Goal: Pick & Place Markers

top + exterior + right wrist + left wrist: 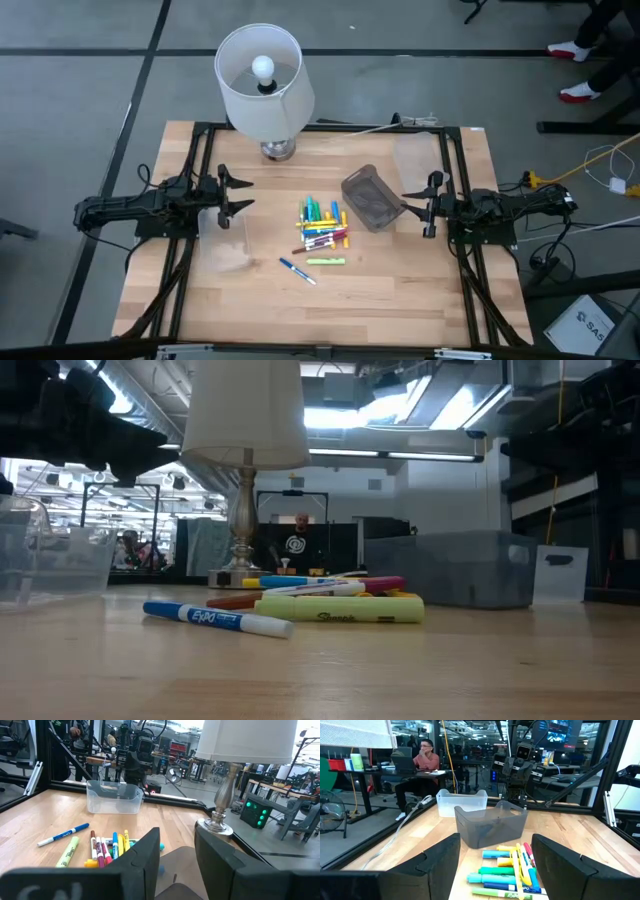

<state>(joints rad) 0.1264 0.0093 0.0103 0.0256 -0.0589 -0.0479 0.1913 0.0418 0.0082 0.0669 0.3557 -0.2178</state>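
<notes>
Markers [322,228] heaped mid-surface, axes mostly left-right; 3 o'clock of left hand [243,194], wide, empty; right hand [413,203] narrow, empty, equally near.

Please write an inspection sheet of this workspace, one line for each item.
Surface: wooden table, flat.
Job's things: markers piled at centre; a blue marker and a yellow highlighter lie apart, nearer the front edge.
Clutter: table lamp at the back; grey bin beside the pile; clear bin on the left.
Grippers: left gripper open, empty; right gripper empty, fingers part open.
Cables: white cord at the back edge; wires on the floor.
Surroundings: seated person at a desk.
</notes>
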